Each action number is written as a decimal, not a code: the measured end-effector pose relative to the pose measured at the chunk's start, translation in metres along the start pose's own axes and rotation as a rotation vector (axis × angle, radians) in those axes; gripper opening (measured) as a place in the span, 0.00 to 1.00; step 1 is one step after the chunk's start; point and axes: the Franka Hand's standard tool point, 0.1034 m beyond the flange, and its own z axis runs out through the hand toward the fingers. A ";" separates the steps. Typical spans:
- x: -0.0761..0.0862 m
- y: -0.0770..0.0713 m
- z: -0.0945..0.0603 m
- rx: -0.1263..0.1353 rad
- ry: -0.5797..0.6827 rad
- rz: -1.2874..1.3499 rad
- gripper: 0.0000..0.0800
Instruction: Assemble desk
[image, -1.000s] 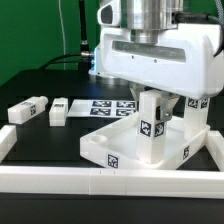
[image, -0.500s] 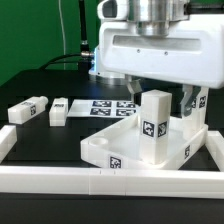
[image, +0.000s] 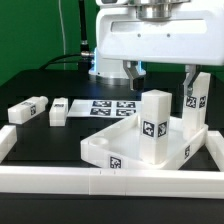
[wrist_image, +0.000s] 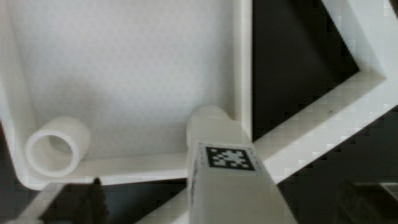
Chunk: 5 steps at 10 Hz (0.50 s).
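Squarely beneath the wide-spread claw, one leg upright in the tabletop

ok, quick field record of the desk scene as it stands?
tabletop: lying flat, rim up
near leg: upright in the tabletop
far leg: upright, at the tabletop's corner toward the exterior view's right
loose legs: two, lying apart at the exterior view's left
marker board: flat behind the tabletop
gripper: open, empty, above the near leg
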 end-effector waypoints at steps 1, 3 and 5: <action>0.000 0.000 0.001 -0.001 -0.001 -0.001 0.81; -0.001 0.000 0.001 0.000 0.002 -0.003 0.81; -0.011 0.016 0.009 0.010 0.034 -0.042 0.81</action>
